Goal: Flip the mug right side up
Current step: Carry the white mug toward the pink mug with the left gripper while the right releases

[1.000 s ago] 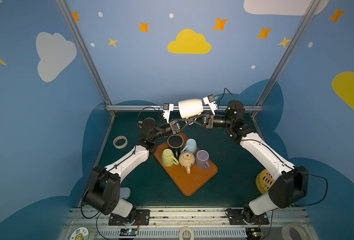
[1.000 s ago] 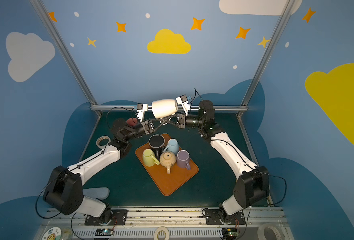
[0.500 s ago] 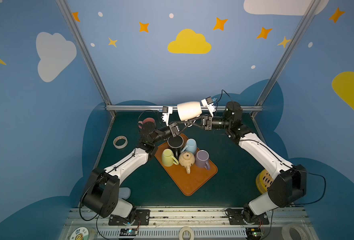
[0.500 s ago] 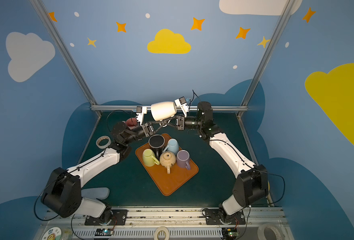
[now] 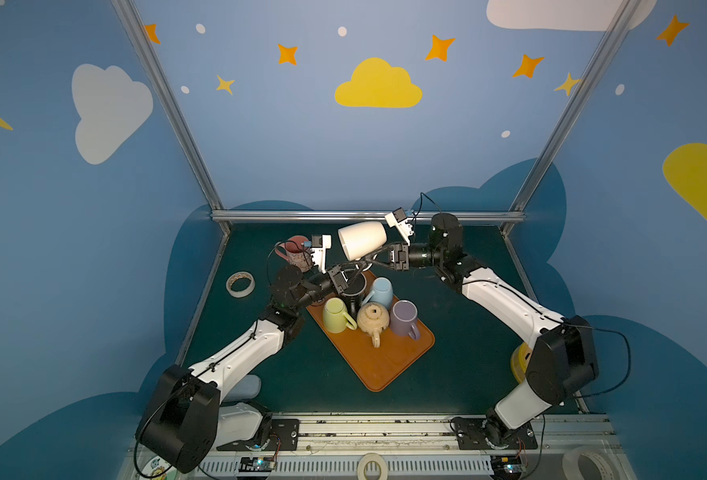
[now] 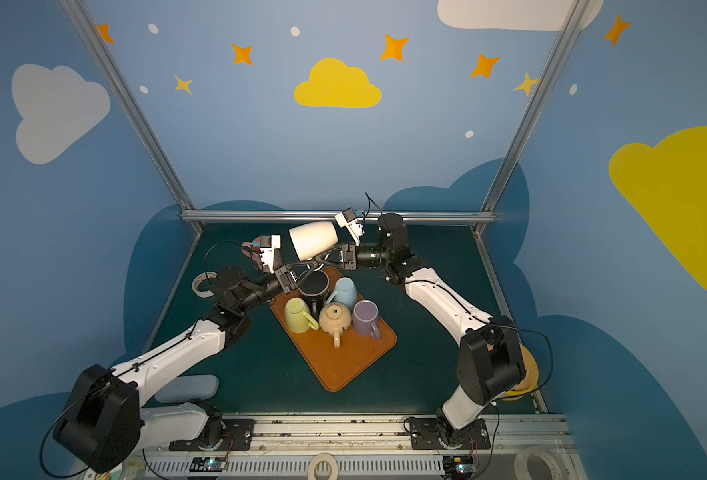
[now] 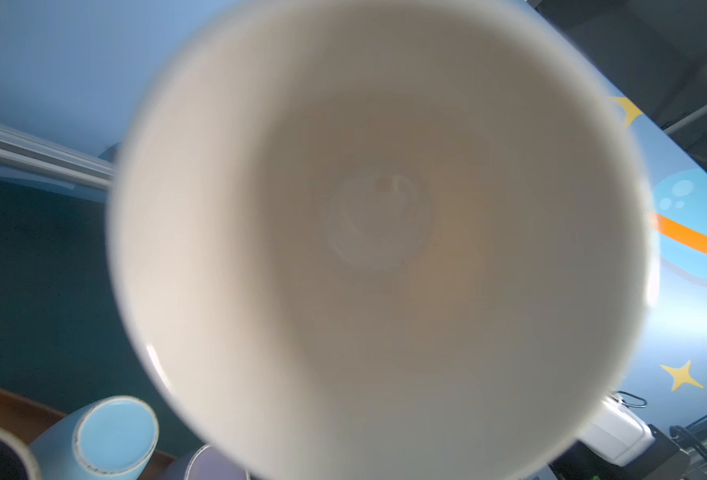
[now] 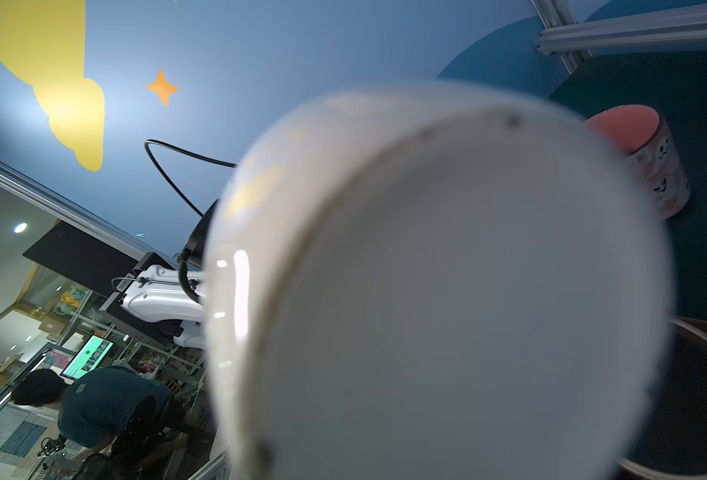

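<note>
We observe the white ceramic mug (image 5: 362,240) aloft on its side, mouth toward 9 o'clock. The left claw (image 5: 354,269) pinches its handle, nearly closed; for the right claw (image 5: 374,255) we cannot tell the opening.

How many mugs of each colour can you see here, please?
white mug: 1
pink mug: 1
black mug: 1
blue mug: 1
lime mug: 1
beige mug: 1
purple mug: 1
Total: 7
</note>
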Action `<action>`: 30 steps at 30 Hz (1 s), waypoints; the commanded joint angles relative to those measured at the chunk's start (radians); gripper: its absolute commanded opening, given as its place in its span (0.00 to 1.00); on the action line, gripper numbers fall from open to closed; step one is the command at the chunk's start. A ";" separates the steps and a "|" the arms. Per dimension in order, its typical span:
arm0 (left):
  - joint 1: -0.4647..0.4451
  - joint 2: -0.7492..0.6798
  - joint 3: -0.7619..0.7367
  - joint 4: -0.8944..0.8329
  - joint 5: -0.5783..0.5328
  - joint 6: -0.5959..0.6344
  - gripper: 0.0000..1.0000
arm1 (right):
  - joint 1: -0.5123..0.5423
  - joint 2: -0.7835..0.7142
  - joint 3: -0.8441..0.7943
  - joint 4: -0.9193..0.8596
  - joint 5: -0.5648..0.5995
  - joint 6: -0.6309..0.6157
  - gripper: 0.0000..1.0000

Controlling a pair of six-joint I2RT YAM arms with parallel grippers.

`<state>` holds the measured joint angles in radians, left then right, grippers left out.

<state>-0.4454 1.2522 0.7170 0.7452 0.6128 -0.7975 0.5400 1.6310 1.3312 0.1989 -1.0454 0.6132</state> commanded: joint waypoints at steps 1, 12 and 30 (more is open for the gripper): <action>0.002 -0.055 -0.014 -0.022 -0.040 0.056 0.04 | 0.018 0.010 0.003 0.073 -0.008 -0.003 0.34; 0.021 -0.183 -0.080 -0.133 -0.114 0.108 0.03 | 0.065 0.096 -0.007 0.138 -0.012 0.027 0.35; 0.086 -0.299 -0.140 -0.260 -0.311 0.104 0.03 | 0.097 0.261 0.011 0.243 -0.022 0.085 0.35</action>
<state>-0.3656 0.9710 0.5617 0.4053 0.3359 -0.6964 0.6323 1.8786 1.3247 0.3923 -1.0569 0.6834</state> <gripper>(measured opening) 0.139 0.347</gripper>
